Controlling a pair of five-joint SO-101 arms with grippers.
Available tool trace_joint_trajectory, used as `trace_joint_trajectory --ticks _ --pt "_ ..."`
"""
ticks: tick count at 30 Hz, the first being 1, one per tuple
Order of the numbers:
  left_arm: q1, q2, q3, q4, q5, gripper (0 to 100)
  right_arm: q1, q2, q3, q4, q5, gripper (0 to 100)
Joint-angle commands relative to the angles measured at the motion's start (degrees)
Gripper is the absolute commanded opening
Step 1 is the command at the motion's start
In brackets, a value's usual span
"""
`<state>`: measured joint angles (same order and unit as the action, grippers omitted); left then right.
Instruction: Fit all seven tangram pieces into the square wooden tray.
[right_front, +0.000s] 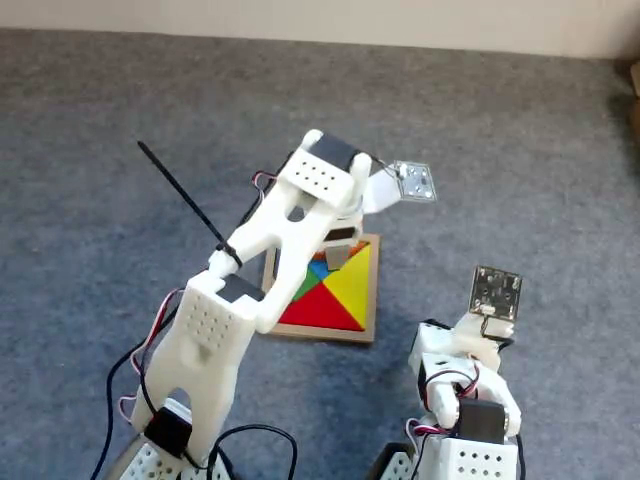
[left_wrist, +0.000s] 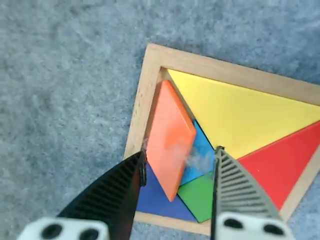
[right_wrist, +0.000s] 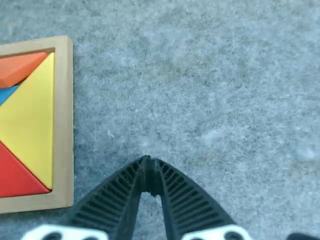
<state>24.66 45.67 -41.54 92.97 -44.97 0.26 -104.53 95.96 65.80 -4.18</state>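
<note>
Orange piece (left_wrist: 170, 137) sits crooked in the tray (left_wrist: 141, 95) corner. Left gripper (left_wrist: 180, 151) hangs wide above it. Beside the tray, right gripper (right_wrist: 149, 161) is pinched together.

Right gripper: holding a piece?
No, the right gripper is shut with nothing between its fingers, over bare carpet beside the tray.

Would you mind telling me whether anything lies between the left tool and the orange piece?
Nothing visible does: the open left tool sits directly over the orange piece, which lies uppermost in the wooden tray.
</note>
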Motion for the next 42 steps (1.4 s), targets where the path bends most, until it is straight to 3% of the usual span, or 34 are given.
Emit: trace_joint_trajectory --ticks 1,10,23,28,42 --pt "0.6 -0.9 -2.7 0.3 0.0 22 0.7 -0.7 5.7 -1.1 0.5 0.6" --pt "0.6 -5.8 -2.7 3.6 4.7 22 0.7 -0.7 5.7 -1.1 0.5 0.6" --pt "-2.3 -7.9 -2.4 6.3 4.8 18 0.6 -0.7 5.7 -1.1 0.4 0.6" --pt "-4.0 -7.9 -2.7 6.3 8.2 18 0.6 -0.7 5.7 -1.1 0.4 0.6" --pt "-3.6 -4.7 -2.4 3.7 8.4 18 0.6 -0.7 5.7 -1.1 0.4 0.6"
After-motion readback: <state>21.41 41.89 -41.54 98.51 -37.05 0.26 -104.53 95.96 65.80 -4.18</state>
